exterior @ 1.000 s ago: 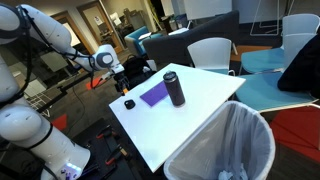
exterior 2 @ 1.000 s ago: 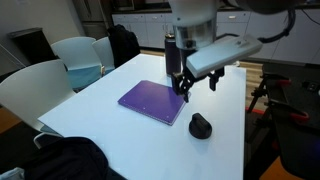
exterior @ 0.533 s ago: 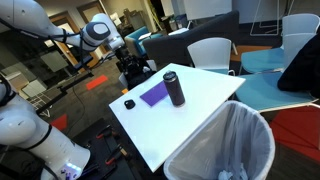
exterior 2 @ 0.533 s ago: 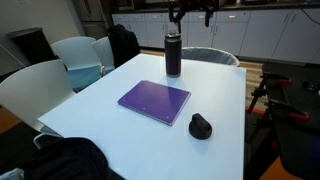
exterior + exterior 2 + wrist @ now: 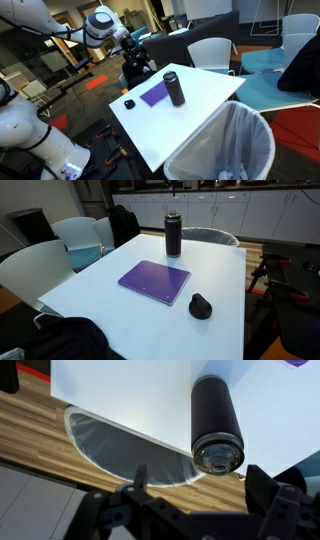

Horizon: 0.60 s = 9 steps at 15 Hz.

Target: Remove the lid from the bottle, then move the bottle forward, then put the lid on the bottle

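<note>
One bottle [image 5: 173, 235] upright on table [image 5: 232, 280], lid [image 5: 200, 306] near purple notebook [image 5: 155, 280], end effector [image 5: 197, 485] spread wide, empty

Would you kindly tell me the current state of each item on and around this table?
Tall dark grey-black metal bottle: upright, uncapped.
Small black round lid: off, resting on the white table.
Flat purple notebook: closed.
Robot gripper: jaws open, empty.
Bag-lined bin: open-topped.
</note>
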Motion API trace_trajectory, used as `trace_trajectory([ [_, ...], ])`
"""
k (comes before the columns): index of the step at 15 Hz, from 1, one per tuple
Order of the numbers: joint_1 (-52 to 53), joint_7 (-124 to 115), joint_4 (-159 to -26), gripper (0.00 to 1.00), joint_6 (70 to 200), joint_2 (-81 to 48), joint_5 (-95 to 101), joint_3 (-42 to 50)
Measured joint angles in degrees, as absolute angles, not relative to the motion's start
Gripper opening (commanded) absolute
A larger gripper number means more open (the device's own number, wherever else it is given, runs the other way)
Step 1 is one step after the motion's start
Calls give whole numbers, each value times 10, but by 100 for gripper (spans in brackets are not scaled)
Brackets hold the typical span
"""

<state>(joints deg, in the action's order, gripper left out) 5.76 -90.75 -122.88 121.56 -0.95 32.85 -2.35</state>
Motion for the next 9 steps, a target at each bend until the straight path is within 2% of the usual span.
trace_trajectory([
  [4,57,-937,-1228,100,1222,-13,349,-25],
  [9,53,-975,-1224,100,1295,-59,427,-17],
])
